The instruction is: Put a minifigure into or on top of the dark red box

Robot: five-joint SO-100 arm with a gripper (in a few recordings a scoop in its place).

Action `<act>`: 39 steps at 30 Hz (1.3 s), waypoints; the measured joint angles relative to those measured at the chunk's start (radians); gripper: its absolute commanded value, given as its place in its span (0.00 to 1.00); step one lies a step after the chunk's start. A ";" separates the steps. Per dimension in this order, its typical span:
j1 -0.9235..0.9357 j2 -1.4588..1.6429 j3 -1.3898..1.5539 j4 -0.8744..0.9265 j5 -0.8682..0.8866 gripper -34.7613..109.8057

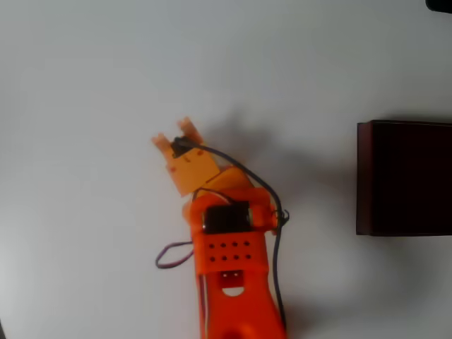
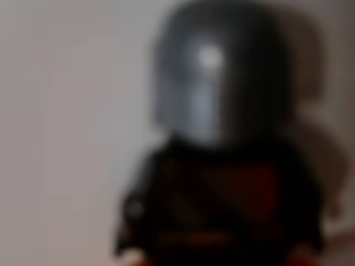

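Note:
The minifigure [image 2: 222, 144] looms very close and blurred in the wrist view, with a grey rounded head over a dark body. Small orange bits of my fingertips [image 2: 128, 258] show at its lower sides. From overhead, my orange gripper [image 1: 176, 136] points up-left at the table's middle, with a small dark shape, the wrist camera, mounted by its fingers. It looks shut on the figure. The dark red box [image 1: 363, 176] stands at the right edge, far to the right of the gripper, with its black interior open upward.
The white table [image 1: 85, 85] spreads all around the arm. A thin dark cable [image 1: 277, 233] loops along the arm's right side, and a purple wire [image 1: 169, 256] hangs at its left. A dark object [image 1: 439, 4] sits in the top right corner.

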 measured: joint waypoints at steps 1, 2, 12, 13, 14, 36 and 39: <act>0.000 0.014 0.002 0.014 -0.014 0.24; 0.008 0.037 -0.002 0.029 -0.028 0.24; 0.342 0.476 -0.121 0.440 -0.324 0.24; 0.407 0.497 -0.144 0.479 -0.360 0.24; 0.463 0.503 -0.167 0.511 -0.396 0.24; 0.907 -0.321 -0.781 0.410 -0.472 0.35; 0.896 -0.468 -0.907 0.433 -0.476 0.38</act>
